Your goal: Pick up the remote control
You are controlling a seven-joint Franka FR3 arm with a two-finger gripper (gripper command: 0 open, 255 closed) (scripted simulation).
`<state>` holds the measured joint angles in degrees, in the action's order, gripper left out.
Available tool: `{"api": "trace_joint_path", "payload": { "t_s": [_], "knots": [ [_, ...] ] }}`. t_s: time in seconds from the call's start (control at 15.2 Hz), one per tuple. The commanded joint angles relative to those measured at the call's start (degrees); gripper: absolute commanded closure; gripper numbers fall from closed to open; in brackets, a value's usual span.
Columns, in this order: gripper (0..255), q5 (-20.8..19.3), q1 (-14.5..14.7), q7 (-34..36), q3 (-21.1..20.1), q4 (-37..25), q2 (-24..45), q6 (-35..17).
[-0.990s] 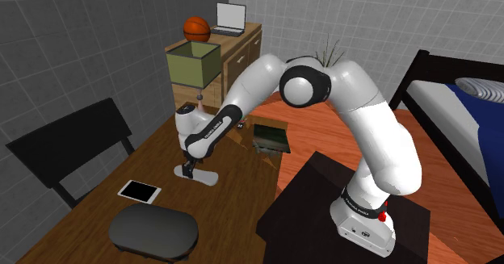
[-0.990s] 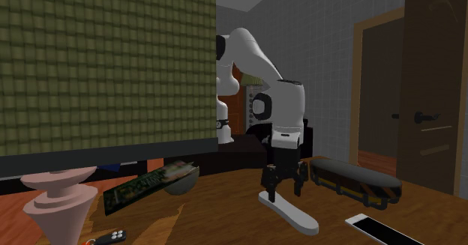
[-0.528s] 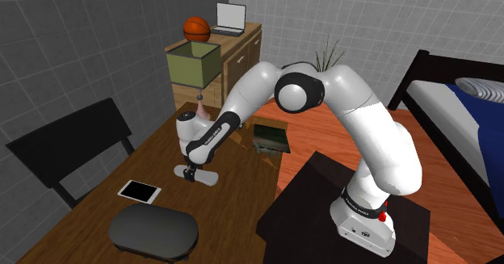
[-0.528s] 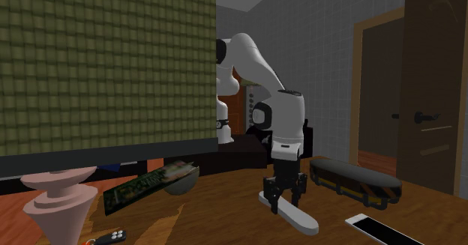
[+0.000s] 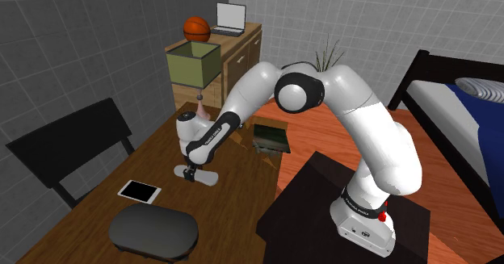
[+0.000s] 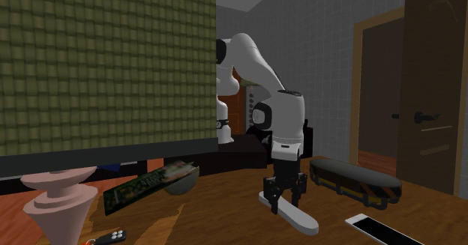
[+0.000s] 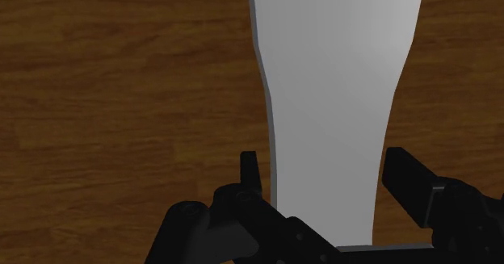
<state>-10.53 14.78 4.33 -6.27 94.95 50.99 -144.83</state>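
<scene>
The remote control (image 5: 207,177) is a plain white, elongated slab lying flat on the wooden table (image 5: 230,202). My black gripper (image 5: 191,173) points straight down at the end of it nearer the shoulder view's left. Seen from the wrist, the remote control (image 7: 331,101) runs away from the hand, and the gripper (image 7: 327,182) is open around its narrow part, with one finger beside each long side. In the second exterior view the gripper (image 6: 283,201) stands on the remote control (image 6: 298,218), which rests on the table.
A white tablet (image 5: 140,192) and a dark oval case (image 5: 153,230) lie nearer the table's front end. A lamp with an olive shade (image 5: 194,64), a thin dark green board and a black chair (image 5: 73,145) surround the spot. A key fob (image 6: 112,237) lies by the lamp's base.
Over the second the arm came down onto the remote control and the fingers stayed open on either side of it. Nothing has moved in the last half second.
</scene>
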Motion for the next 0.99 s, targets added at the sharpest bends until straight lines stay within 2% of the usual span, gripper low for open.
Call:
{"api": "trace_joint_path", "payload": {
  "t_s": [0.0,0.92],
  "knots": [
    [255,0.02,0.01,0.03,0.0,-0.11,0.05,0.1],
    [255,1.06,-0.9,-0.67,-1.22,3.37,-8.94,5.64]
  ]
}}
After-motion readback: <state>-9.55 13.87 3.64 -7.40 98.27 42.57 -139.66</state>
